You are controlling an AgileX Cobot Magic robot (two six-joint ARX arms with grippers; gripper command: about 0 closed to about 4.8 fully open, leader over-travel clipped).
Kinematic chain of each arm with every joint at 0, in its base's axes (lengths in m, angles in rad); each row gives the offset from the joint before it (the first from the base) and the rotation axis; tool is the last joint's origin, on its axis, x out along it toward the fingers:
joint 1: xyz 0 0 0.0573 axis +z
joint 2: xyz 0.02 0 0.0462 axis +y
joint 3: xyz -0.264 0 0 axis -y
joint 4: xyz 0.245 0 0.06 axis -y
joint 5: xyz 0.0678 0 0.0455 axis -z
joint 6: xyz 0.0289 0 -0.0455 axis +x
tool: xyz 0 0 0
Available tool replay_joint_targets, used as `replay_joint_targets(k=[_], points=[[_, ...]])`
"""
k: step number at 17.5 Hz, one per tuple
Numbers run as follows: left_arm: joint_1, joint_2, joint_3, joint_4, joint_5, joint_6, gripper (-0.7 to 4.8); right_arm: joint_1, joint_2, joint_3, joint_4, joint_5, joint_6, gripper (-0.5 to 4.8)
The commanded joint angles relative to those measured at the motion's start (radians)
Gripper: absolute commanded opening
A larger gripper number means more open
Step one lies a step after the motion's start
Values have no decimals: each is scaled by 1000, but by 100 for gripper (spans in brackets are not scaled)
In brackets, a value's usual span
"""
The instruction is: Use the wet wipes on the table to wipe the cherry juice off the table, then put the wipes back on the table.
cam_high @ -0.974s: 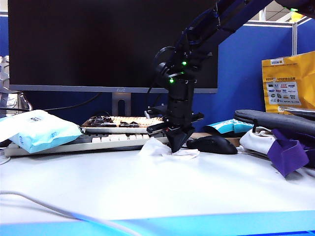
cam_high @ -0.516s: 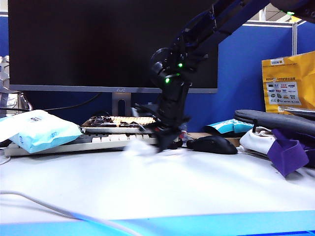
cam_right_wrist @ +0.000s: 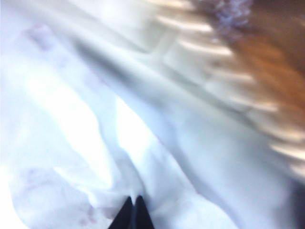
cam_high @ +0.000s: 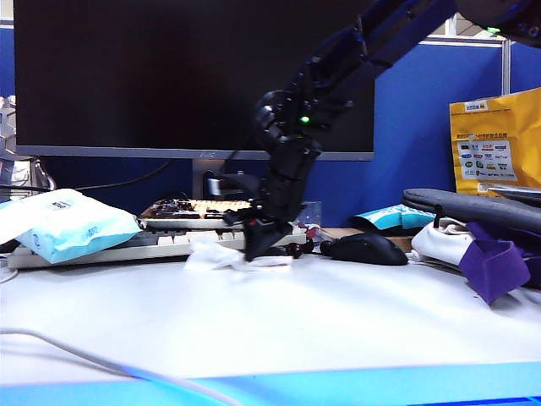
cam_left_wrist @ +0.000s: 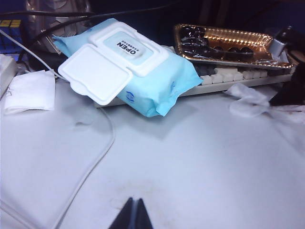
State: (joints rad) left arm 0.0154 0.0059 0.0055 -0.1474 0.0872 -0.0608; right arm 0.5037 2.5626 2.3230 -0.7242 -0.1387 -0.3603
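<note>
The table (cam_high: 279, 326) carries a keyboard (cam_high: 127, 247), blue wipes packet (cam_high: 72, 224), mouse (cam_high: 368, 249), white cable (cam_high: 93, 359) and crumpled wet wipes (cam_high: 221, 254).

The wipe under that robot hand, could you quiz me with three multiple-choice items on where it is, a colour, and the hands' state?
1. Where is the wet wipe?
A. on the table by the keyboard
B. atop the monitor
C. inside the yellow bag

2. What colour is the wipes packet?
A. red
B. light blue
C. green

3. How is the right hand?
A. wide open in the air
B. shut on the wipe
C. holding the mouse

A: it lies on the table before the keyboard.
B: pale blue, white lid.
B: tips pinched together in white folds; the left hand, also shut, hovers apart.
</note>
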Motion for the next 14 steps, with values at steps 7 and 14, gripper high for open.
replay_joint_targets(k=[7,14], points=[[0,-1,0,-9,4,1,-3,1,34,5,-10,259,-54,-1],[0,-1,0,-9,4,1,-4,36,41,4,-18,389,-14,-1]])
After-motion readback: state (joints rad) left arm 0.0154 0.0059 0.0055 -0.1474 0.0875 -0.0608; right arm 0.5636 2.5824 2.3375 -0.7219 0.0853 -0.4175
